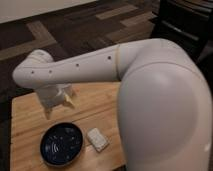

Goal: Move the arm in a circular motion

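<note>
Nearest, the arm fills the right side and reaches left over the wooden table. A dark blue bowl and a small white block sit near the front edge. Beyond them the gripper hangs well above the table's back left, jaws apart, holding nothing. Dark patterned floor behind.

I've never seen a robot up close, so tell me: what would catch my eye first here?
The huge glossy white arm dominates, stretching from the right side across to the upper left above a wooden table. Its small pale end effector hangs from the arm's left end, over the table's far left part. Nearer the front edge sit a dark blue bowl and, just right of it, a small white block.
</note>
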### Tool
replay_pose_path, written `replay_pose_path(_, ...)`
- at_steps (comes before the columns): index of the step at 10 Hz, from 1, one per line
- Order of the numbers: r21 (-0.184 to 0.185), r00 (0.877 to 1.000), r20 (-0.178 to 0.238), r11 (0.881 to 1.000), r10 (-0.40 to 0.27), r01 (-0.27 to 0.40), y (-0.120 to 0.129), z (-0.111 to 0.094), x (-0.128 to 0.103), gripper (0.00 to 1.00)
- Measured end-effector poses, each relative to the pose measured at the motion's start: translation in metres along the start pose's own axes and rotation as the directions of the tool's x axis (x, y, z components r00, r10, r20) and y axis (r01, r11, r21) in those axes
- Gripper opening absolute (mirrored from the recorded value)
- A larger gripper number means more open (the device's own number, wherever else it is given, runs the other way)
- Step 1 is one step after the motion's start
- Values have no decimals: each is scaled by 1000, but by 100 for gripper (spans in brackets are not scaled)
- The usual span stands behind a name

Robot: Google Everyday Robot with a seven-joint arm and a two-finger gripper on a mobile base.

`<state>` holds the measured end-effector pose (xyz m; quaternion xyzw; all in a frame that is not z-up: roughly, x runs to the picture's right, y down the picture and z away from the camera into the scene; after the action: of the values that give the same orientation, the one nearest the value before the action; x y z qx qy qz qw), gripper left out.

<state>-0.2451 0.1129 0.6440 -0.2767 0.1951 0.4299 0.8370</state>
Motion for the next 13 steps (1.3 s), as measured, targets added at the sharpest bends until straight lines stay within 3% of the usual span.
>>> replay_pose_path(1, 11, 997, 1, 997, -82, 82, 15, -3, -15, 65)
replay_pose_path(3, 50, 970, 9, 969, -244, 243, 38, -7, -58, 65)
replay_pose_path(5, 90, 943, 47, 942, -329, 324, 40, -11, -108, 65)
replay_pose_path(6, 114, 936, 67, 935, -344, 336, 31, -12, -134, 65)
replay_pose_path(8, 164, 946, 91, 942, -310, 293, -19, -6, -180, 65)
replay_pose_path(10, 194, 966, 115, 959, -231, 206, -83, -1, -208, 65)
replay_pose_path(13, 224, 989, 135, 974, -56, 25, -190, -2, -206, 65)
